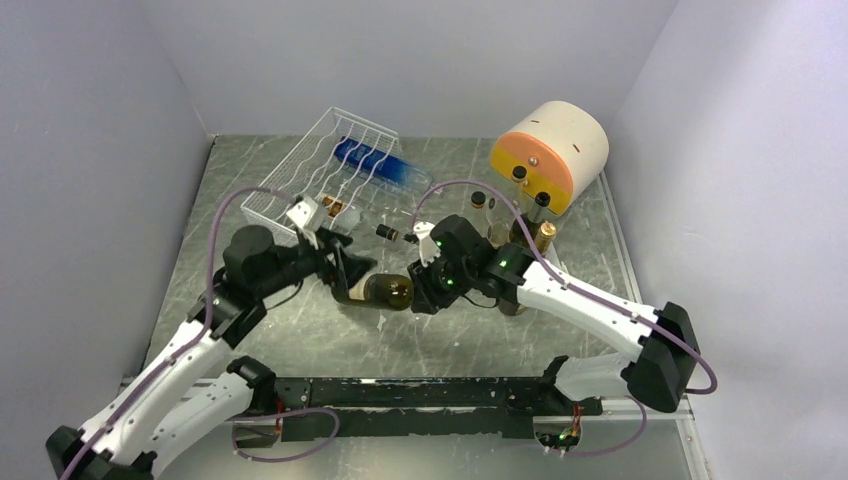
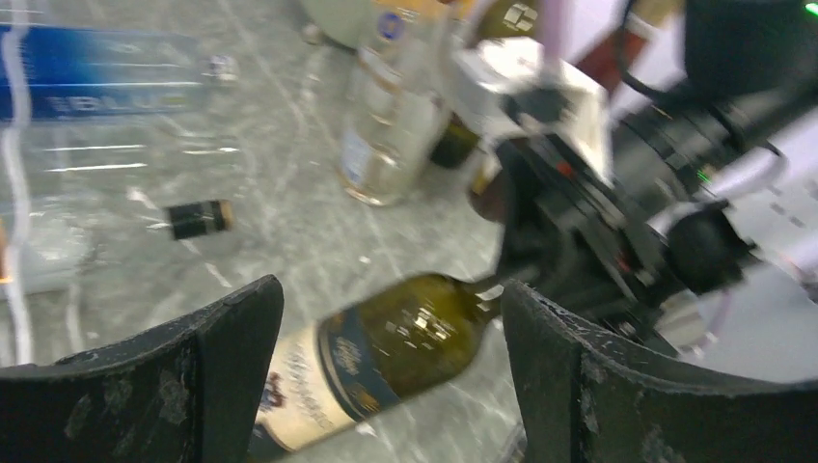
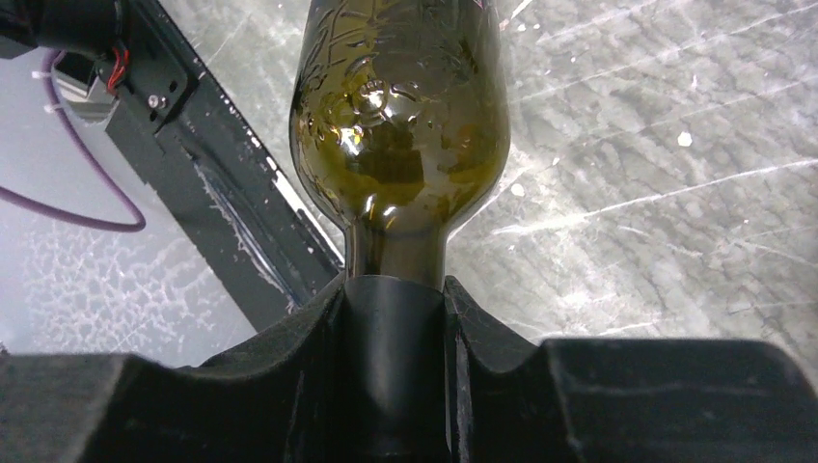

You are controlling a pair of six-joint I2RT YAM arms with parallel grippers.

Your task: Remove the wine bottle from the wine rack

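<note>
— Where is the wine bottle (image 1: 388,291) right now?
— Off the wine rack (image 1: 320,170). I see it near the middle of the worktop (image 1: 300,340), roughly level, with its neck pointing toward the right edge. I cannot tell whether it touches the surface.
— Who has hold of it?
— My right end effector (image 1: 428,285) is clamped tight on the neck, over the black foil sleeve. My left end effector (image 1: 345,275) stands open, above the body, not yet around it.
— What does it look like?
— Dark olive-green glass with a raised pattern on the shoulder. The label is cream with a dark blue emblem.
— And the rack?
— White wire, by the far left corner, well apart from the bottle. A blue bottle (image 1: 375,165) lies in it.
</note>
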